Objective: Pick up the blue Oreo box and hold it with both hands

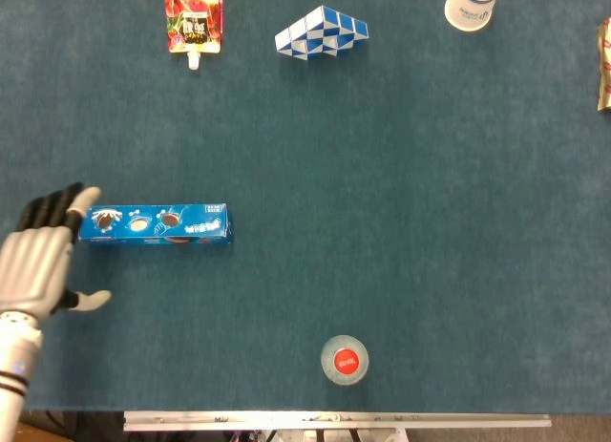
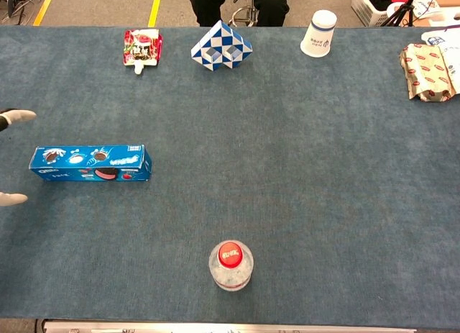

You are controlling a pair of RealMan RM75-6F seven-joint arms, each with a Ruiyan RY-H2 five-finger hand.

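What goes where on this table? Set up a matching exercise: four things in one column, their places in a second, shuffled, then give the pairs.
Things:
1. blue Oreo box
2. bottle with red cap
3. paper cup
4. left hand

Places:
A. far edge of the table, toward the right
B. near edge, about the middle
C. at the left edge, fingers spread beside the box's end
D. lying flat on the left side of the table

Pairs: 1-D, 2-B, 3-A, 4-C

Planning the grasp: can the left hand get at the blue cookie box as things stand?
Probably yes. The left hand sits open beside the box's left end, with only bare table between them.
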